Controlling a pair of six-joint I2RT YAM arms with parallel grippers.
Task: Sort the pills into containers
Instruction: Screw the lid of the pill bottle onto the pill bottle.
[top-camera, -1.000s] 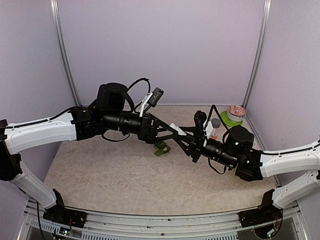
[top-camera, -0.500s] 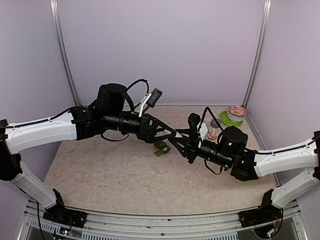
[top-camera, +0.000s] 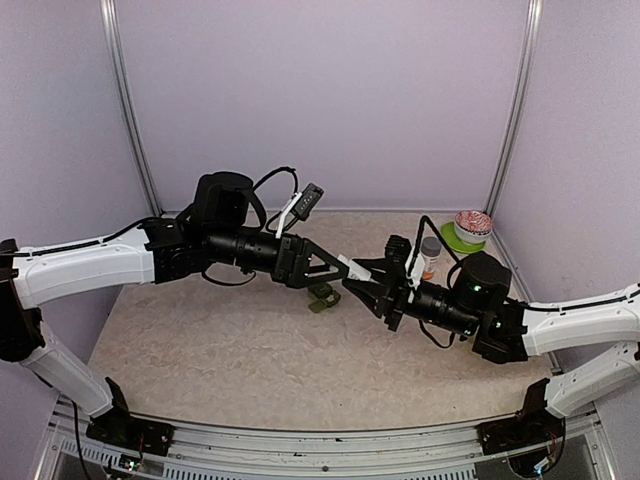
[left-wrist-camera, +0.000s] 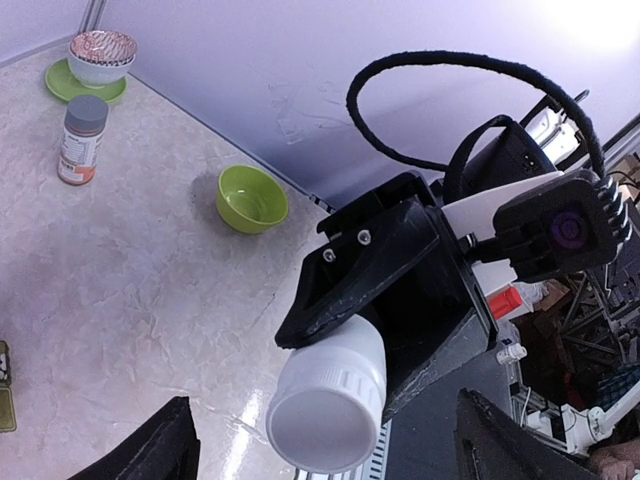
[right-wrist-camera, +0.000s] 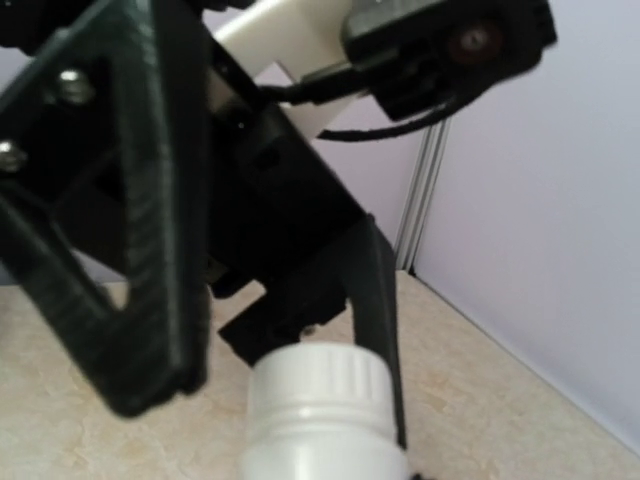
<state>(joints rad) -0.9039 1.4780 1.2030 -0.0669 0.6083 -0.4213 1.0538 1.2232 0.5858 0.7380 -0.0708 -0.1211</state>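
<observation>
Mid-air meet-up over the table, one bottle between two grippers!

The right gripper (top-camera: 368, 285) is clenched on the body of the white plastic pill bottle (left-wrist-camera: 330, 400), held aloft above the beige marbled table (top-camera: 200, 340). The bottle's long axis runs straight along the line between the arms. Its ribbed white cap (right-wrist-camera: 318, 385) points at the left gripper (top-camera: 335, 268), whose jaws stand spread, one either side of the cap (contact not evident). Left is nearer the cap, so closing on it looks like the next call.
</observation>
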